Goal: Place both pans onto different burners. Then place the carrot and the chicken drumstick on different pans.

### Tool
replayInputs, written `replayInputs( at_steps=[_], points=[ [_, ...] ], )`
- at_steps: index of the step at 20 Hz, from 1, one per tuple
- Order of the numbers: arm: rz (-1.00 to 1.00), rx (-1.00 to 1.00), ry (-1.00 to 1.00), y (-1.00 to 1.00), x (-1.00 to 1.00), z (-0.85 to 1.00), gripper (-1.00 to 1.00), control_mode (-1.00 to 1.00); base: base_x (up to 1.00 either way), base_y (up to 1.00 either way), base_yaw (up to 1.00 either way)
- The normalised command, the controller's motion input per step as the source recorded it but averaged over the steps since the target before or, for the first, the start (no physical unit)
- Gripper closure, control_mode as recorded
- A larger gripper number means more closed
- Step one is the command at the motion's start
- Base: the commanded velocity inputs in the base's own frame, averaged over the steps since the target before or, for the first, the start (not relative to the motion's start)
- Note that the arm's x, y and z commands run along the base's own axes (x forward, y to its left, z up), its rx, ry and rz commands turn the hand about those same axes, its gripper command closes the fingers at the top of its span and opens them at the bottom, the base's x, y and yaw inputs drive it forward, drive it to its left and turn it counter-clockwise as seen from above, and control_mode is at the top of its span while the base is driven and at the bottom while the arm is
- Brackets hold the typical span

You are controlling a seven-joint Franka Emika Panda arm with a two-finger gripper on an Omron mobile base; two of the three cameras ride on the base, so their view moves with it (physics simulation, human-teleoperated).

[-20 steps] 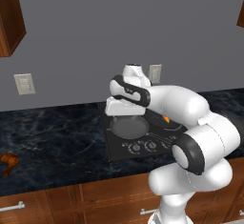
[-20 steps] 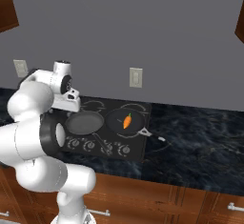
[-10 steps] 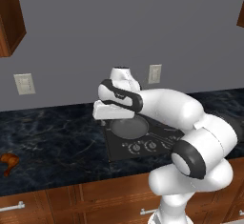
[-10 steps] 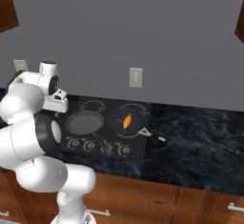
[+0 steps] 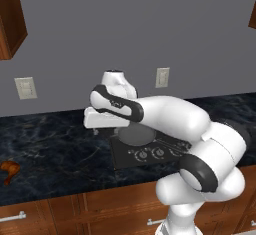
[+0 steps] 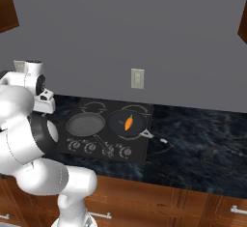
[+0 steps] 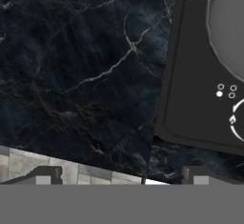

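A grey pan (image 6: 86,123) sits on the front-left burner of the black cooktop (image 6: 140,148), its thin handle pointing toward the knobs. A darker pan (image 6: 118,124) rests on the front-right burner with the orange carrot (image 6: 129,122) lying in it. The two back burners (image 6: 92,106) are bare. The chicken drumstick (image 5: 9,169) lies far left on the counter, well away from the cooktop. My gripper (image 7: 121,178) hangs open and empty over the marble just left of the cooktop's edge (image 7: 171,75); the hand (image 5: 100,118) is between pan and drumstick.
Dark marble counter (image 5: 55,144) stretches between the cooktop and the drumstick. Wall outlets (image 5: 25,87) sit on the grey backsplash. Wooden drawers (image 5: 30,214) run below the counter front, and upper cabinets (image 5: 10,19) hang at the sides.
The arm has swung left, carrying the hand from above the grey pan to above the counter left of the cooktop. The jaws stayed open. Pans and carrot have not moved.
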Motion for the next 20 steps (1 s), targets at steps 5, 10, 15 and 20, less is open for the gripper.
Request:
replayInputs(
  at_steps=[5, 10, 15, 20],
  points=[
    [0.00, 0.00, 0.00, 0.43, -0.24, 0.12, -1.00, -1.00, 0.00, 0.00, 0.00],
    [0.00, 0.00, 0.00, 0.47, -0.30, 0.11, -1.00, -1.00, 0.00, 0.00, 0.00],
    [0.00, 0.00, -0.01, 0.41, -0.30, 0.06, -1.00, -1.00, 0.00, 0.00, 0.00],
    [0.00, 0.00, -0.06, 0.38, -0.09, 0.00, -1.00, -1.00, 0.00, 0.00, 0.00]
  ],
)
